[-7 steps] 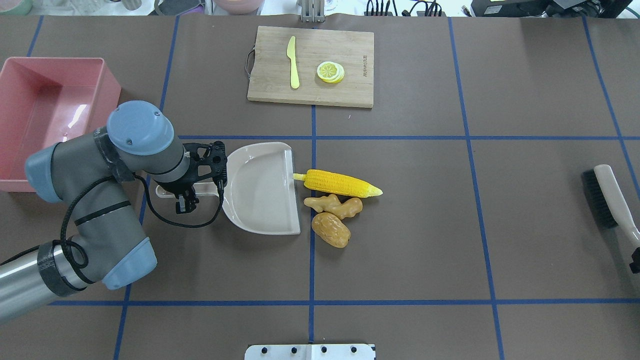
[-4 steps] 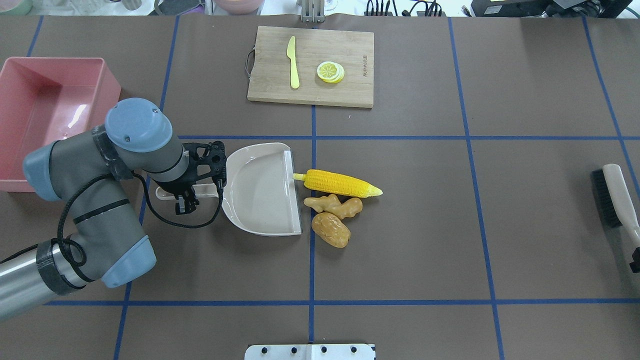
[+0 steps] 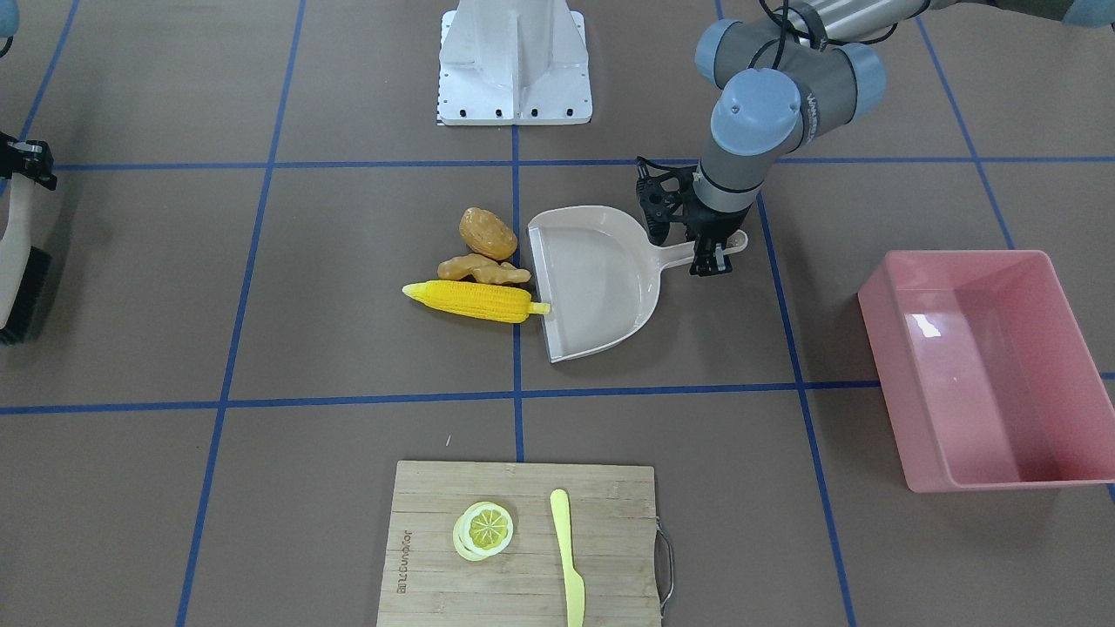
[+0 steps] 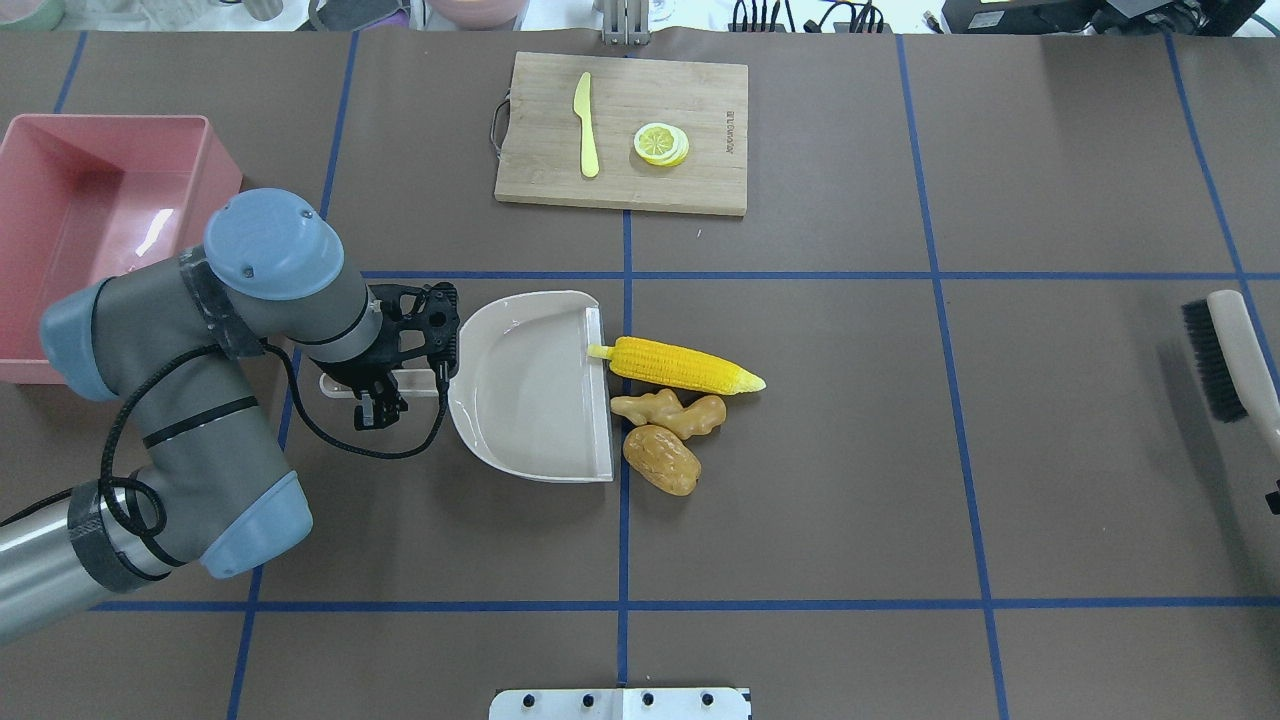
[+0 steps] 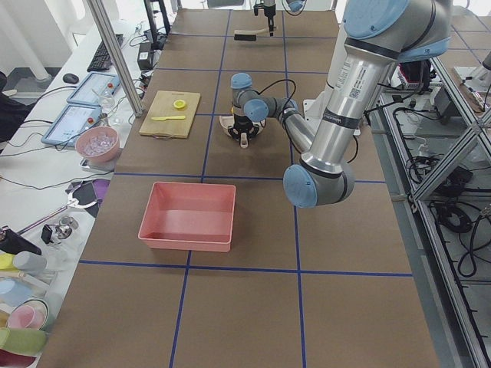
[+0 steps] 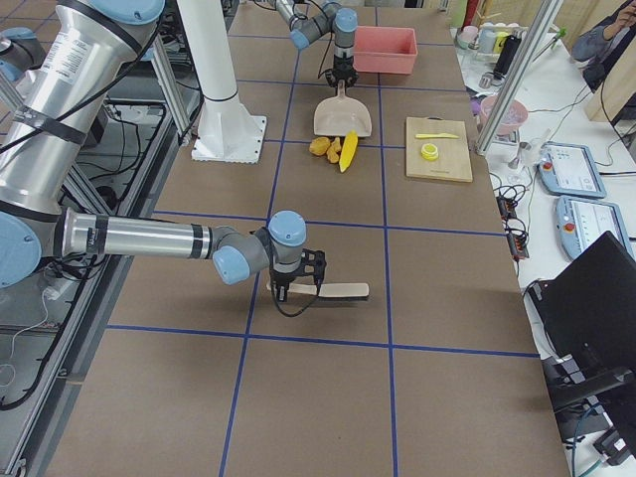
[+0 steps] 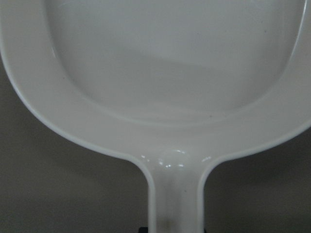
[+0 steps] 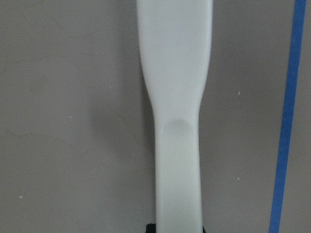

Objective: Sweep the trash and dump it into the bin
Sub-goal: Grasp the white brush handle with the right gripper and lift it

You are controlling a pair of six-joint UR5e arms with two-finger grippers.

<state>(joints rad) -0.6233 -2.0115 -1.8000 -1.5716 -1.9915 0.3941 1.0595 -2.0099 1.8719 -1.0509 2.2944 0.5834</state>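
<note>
The trash lies mid-table: a yellow corn cob (image 4: 680,366), a tan ginger root (image 4: 668,411) and a brown potato (image 4: 660,461), close together. A beige dustpan (image 4: 530,385) sits just left of them, its open lip touching the corn's stem end. My left gripper (image 4: 381,386) is shut on the dustpan's handle (image 7: 176,194). The pink bin (image 4: 112,123) stands empty at the far left, behind my left arm. My right gripper (image 3: 24,164) is shut on the handle (image 8: 177,145) of a black-bristled brush (image 4: 1222,355) at the table's right edge, far from the trash.
A wooden cutting board (image 4: 700,185) at the back centre carries a pale yellow knife (image 4: 586,125) and a lemon slice (image 4: 661,143). The robot's white base plate (image 3: 514,61) is on the near side. Blue tape lines grid the brown table.
The dustpan has slid right, so its lip now meets the corn's stem. The brush at the right edge has moved toward the far side of the table.
</note>
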